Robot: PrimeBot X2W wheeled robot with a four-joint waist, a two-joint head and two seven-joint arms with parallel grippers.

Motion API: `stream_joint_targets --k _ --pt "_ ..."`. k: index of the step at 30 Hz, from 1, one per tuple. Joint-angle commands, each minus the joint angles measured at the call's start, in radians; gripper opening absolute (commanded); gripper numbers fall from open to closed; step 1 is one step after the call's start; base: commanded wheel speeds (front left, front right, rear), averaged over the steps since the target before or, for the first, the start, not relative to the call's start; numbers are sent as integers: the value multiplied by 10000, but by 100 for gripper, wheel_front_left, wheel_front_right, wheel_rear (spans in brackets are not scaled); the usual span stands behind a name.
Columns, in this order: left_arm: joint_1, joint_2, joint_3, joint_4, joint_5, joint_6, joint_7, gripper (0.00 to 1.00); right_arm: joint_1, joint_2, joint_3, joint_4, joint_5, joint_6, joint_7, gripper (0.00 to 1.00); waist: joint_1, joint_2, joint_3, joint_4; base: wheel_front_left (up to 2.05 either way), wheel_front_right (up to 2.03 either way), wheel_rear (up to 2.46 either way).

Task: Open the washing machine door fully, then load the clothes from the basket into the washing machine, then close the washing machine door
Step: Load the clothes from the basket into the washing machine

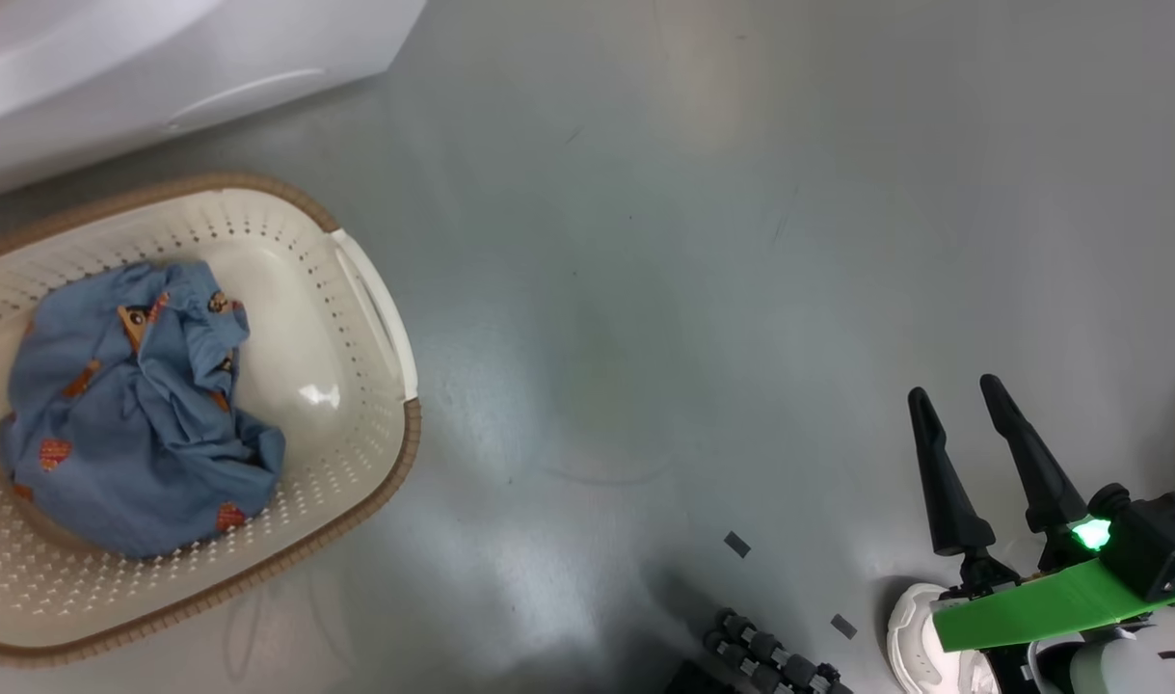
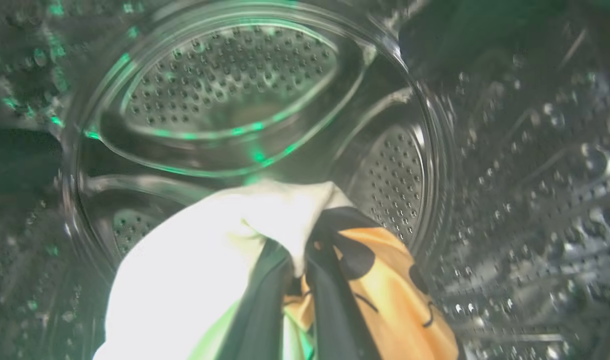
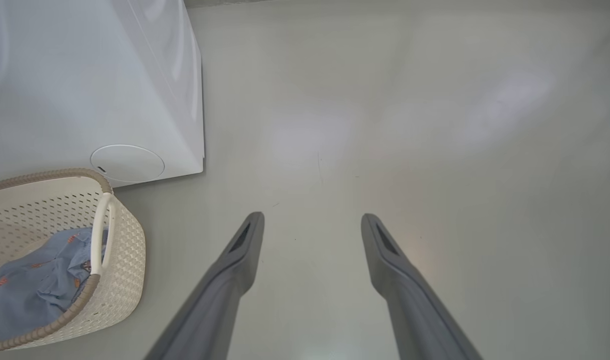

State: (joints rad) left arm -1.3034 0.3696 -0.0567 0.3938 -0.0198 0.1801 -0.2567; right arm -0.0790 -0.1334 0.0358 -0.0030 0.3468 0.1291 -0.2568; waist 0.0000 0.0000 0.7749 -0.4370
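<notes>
Inside the washing machine's steel perforated drum, my left gripper is shut on a cream garment with a black-and-orange print. Light blue clothes with orange prints lie in the cream basket on the floor, just below the white washing machine. My right gripper hovers open and empty over bare floor, far right of the basket. The right wrist view has the same gripper, the basket, the blue clothes and the machine. The washing machine door is out of view.
Grey glossy floor stretches right of the basket. Two small dark marks lie on it. Parts of my base show at the bottom edge. A round cover sits low on the machine's front corner.
</notes>
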Motion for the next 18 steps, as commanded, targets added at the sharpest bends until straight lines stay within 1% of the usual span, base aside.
stream_joint_targets --k 1,4,5,10,14,15,16,17,18 --pt "-296 428 101 -559 169 175 -50 0 227 -280 67 -190 57 16 -49 100 0 0 138 48 0 0 0" --pt "-321 407 44 -691 219 280 -50 0 220 -274 72 -167 65 16 -49 100 0 0 186 100 0 0 0" --pt "-283 386 17 -509 194 264 -50 0 213 -268 72 -157 63 16 -49 100 0 0 187 125 0 0 0" --pt "-174 386 -44 1378 206 390 -50 0 238 -275 130 -147 95 16 -49 100 0 0 79 197 0 0 0" --pt "-365 343 -110 2219 175 381 -50 0 292 -310 115 -144 108 16 -49 100 0 0 4 252 0 0 0" --pt "-439 316 -134 2579 171 394 -44 16 316 -327 106 -137 107 16 -49 100 0 0 -29 277 0 0 0" --pt "-542 304 -187 2827 193 385 -45 35 335 -342 102 -128 105 16 -49 100 0 0 -51 295 0 0 0" --pt "-631 281 -204 3054 197 422 -46 45 352 -355 93 -117 100 16 -49 100 0 0 -86 318 0 0 0" --pt "-718 251 -207 3292 178 452 -46 64 368 -369 90 -107 95 16 -49 100 0 0 -120 340 0 0 0"
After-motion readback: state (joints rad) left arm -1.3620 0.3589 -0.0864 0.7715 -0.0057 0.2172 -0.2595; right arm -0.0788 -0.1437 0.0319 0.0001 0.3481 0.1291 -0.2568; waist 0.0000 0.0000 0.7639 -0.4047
